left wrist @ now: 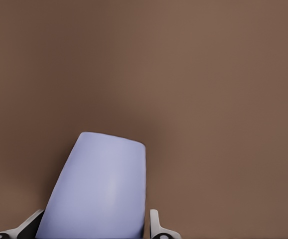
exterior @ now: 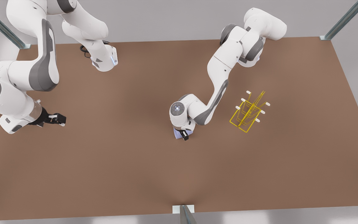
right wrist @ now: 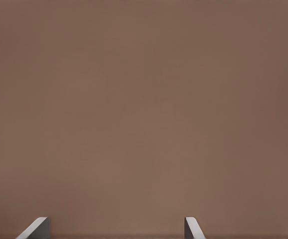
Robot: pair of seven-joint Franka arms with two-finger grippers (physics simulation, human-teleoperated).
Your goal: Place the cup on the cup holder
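At the front view's left, the right hand (exterior: pixel 61 120) is waiting over bare worktop (exterior: pixel 120 168), fingers apart. Mid-view, the left hand (exterior: pixel 183 135) is clamping the cup (exterior: pixel 177 133) low on the worktop; the cup holder (exterior: pixel 248 112) is standing near, toward the front view's right.

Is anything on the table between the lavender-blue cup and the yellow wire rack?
Nothing visible. The left gripper straddles the lavender-blue tapered cup, and only bare brown table separates it from the yellow wire-frame rack. The right gripper waits far off.
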